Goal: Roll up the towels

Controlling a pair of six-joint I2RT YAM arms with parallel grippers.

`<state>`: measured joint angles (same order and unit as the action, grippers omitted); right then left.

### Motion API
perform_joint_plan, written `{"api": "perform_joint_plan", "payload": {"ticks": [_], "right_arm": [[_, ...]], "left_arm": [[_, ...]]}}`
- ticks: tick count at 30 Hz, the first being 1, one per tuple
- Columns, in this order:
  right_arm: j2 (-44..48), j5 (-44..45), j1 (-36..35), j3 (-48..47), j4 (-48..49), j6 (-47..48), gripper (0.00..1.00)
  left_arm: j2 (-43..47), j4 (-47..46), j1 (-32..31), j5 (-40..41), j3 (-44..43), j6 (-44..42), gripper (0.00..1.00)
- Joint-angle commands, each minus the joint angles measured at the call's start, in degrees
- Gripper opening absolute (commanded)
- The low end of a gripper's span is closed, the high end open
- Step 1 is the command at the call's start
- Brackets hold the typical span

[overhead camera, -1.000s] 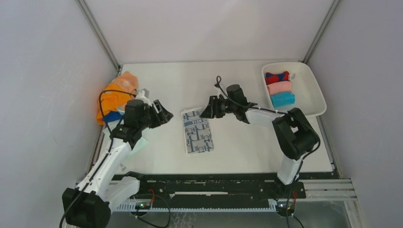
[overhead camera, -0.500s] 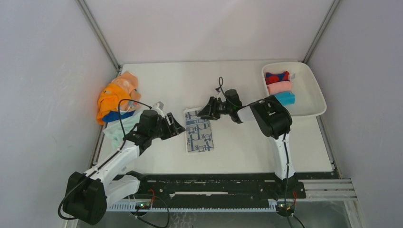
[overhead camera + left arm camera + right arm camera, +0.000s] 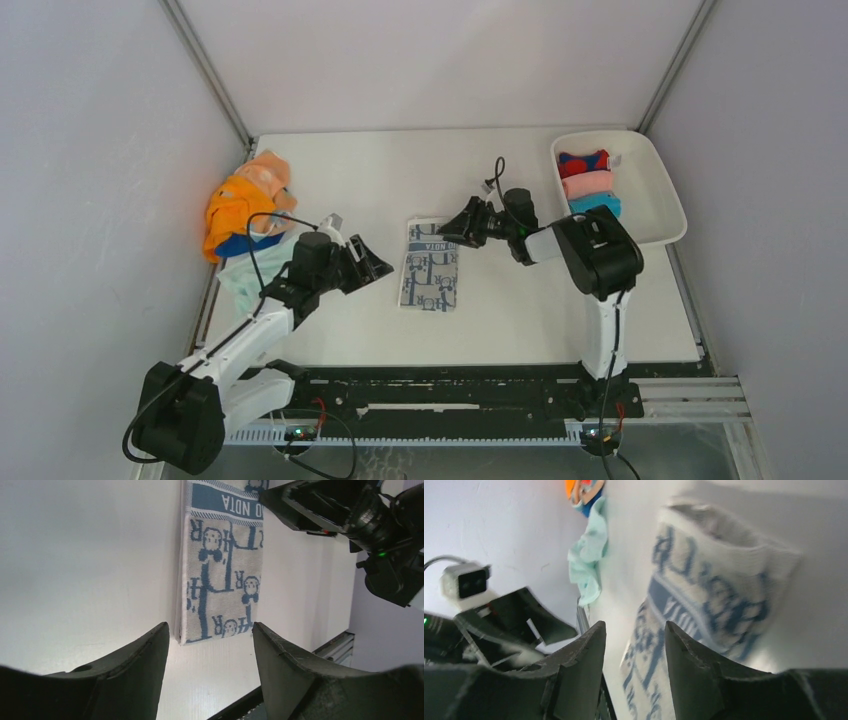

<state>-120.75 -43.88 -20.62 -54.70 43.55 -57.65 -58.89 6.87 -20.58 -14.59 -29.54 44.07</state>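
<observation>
Here, a blue-and-white patterned towel (image 3: 430, 280) is lying flat and unrolled near the middle of the white table (image 3: 520, 320), its long side running away from the arms and tilting slightly to the right. The left gripper (image 3: 372, 268) is reaching in low from the left, just beside the towel's left edge. In the left wrist view its fingers (image 3: 130, 675) are spreading wide, framing the towel's near end and gripping nothing. The right gripper (image 3: 455, 232) is pointing at the towel's far right corner. In the right wrist view its fingers (image 3: 574, 680) are standing a narrow gap apart with nothing between them. The towel's far end is looking blurred and slightly puffed up just ahead of them, and whether the tips are touching the cloth cannot be told. Three rolled towels are sitting side by side in a white tray (image 3: 650, 195) at the table's far right corner: a red-and-blue roll (image 3: 583, 162), a pink roll (image 3: 587, 185) and a blue roll (image 3: 595, 208). At the left edge, an orange pile (image 3: 235, 210) of crumpled cloths is waiting, with a mint cloth (image 3: 238, 280) trailing just in front of it, behind the left arm.
</observation>
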Motion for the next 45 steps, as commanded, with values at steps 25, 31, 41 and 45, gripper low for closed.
{"api": "perform_joint_plan", "payload": {"ticks": [25, 31, 41, 45], "right_arm": [[8.7, -4.8, -10.1, 27.4, 12.6, 0.2, 0.45], [12.7, -2.8, -13.7, 26.8, 11.5, 0.6, 0.45], [31.2, 1.6, -14.4, 24.1, -15.0, 19.9, 0.47], [35.1, 5.6, -15.7, 21.2, -26.4, 28.7, 0.47]], "left_arm": [[-12.0, -16.7, -10.8, -0.7, 4.5, 16.3, 0.61], [-13.0, -16.0, -11.9, 0.4, 3.2, 17.0, 0.57], [-22.3, -8.7, -12.0, 2.9, -1.6, 13.4, 0.49], [-25.9, -4.6, -11.2, 4.4, -4.6, 10.2, 0.48]]}}
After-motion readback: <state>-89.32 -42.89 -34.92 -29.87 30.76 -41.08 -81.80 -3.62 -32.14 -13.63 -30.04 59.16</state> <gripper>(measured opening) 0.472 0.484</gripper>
